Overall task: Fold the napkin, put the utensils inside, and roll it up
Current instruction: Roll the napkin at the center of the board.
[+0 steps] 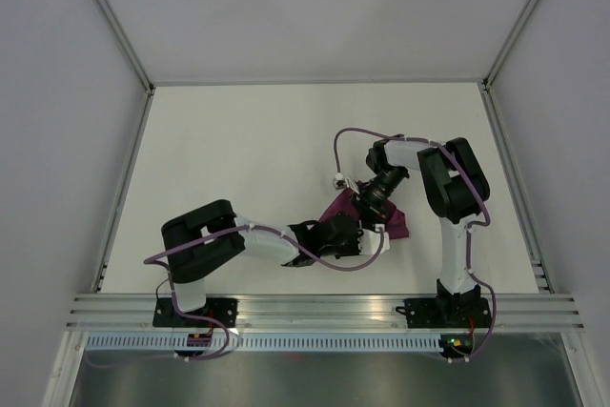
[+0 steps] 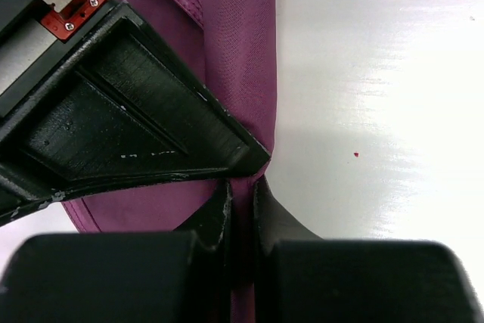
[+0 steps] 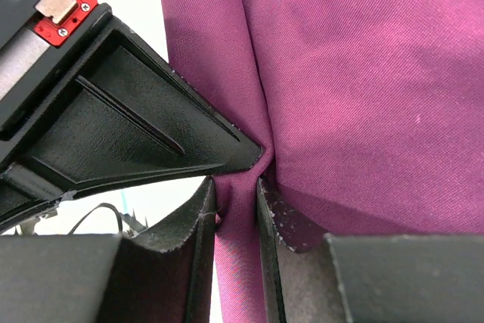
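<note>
The plum-purple napkin [image 1: 400, 224] lies bunched on the white table between my two grippers, right of centre. My left gripper [image 1: 345, 233] is shut on a narrow fold of the napkin [image 2: 234, 51], with cloth pinched between its fingertips [image 2: 242, 191]. My right gripper [image 1: 367, 202] reaches down from above and is shut on another fold of the napkin [image 3: 363, 96], with cloth squeezed between its fingertips [image 3: 237, 187]. A small shiny silvery piece [image 1: 339, 179] shows at the napkin's upper-left edge. I cannot tell whether it is a utensil. No dark handle shows.
The white table [image 1: 238, 159] is bounded by grey side walls and a metal rail [image 1: 315, 307] along the near edge. A purple cable [image 1: 348, 140] loops above the right wrist. A tiny red speck [image 2: 356, 154] lies on the table right of the napkin.
</note>
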Controlling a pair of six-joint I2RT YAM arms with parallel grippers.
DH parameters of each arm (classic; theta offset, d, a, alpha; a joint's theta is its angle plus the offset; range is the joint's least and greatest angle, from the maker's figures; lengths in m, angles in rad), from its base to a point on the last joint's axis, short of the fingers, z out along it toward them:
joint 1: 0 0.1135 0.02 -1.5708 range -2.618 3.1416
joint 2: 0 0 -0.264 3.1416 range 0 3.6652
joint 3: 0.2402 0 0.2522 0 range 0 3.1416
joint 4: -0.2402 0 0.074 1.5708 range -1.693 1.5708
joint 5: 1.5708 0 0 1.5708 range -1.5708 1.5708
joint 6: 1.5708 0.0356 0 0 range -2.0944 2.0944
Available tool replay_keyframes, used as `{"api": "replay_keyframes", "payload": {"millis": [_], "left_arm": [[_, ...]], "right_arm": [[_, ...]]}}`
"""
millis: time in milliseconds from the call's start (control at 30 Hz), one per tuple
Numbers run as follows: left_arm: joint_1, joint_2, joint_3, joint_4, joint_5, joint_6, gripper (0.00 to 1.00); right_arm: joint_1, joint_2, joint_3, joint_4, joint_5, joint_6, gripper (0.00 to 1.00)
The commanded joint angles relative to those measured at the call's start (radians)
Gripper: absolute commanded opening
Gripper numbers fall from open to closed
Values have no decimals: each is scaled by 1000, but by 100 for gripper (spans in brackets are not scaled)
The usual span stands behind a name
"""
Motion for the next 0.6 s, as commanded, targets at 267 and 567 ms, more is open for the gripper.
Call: {"api": "replay_keyframes", "payload": {"millis": [267,567], "left_arm": [[26,77,48,-96,186,-117,2],[49,129,97,-171,219,-211,2]], "right_arm": [[-7,9,4,179,149,-40,43],[-111,-36,174,84,37,-1,64]]}}
